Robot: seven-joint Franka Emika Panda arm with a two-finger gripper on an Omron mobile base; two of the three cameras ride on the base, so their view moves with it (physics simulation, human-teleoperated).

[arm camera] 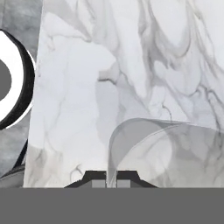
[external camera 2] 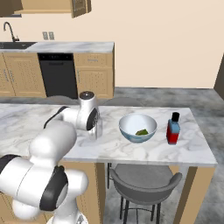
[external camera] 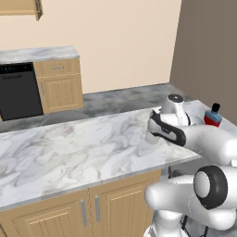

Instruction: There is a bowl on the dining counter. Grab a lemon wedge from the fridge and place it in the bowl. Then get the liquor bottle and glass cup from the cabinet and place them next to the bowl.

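The gripper is pinched tight on the rim of the glass cup, one finger inside the wall and one outside. The clear tumbler hangs directly under the hand, low over the dining counter. I can't tell from here whether its base is touching the marble yet.

Just beyond the gripper, toward the counter's free end, sits the bowl with what looks like the lemon wedge already in it. Past the bowl, further still from the hand, stands the liquor bottle, red at the bottom with a dark cap. So the cup seems to be the last piece.

To finish well, I'd lower it straight down until the base sits flat, keep it upright, and only then let the fingers part. There's bare marble between hand and bowl, so it could shift closer first, but not so close that the hand clips the bowl's rim when lifting away.
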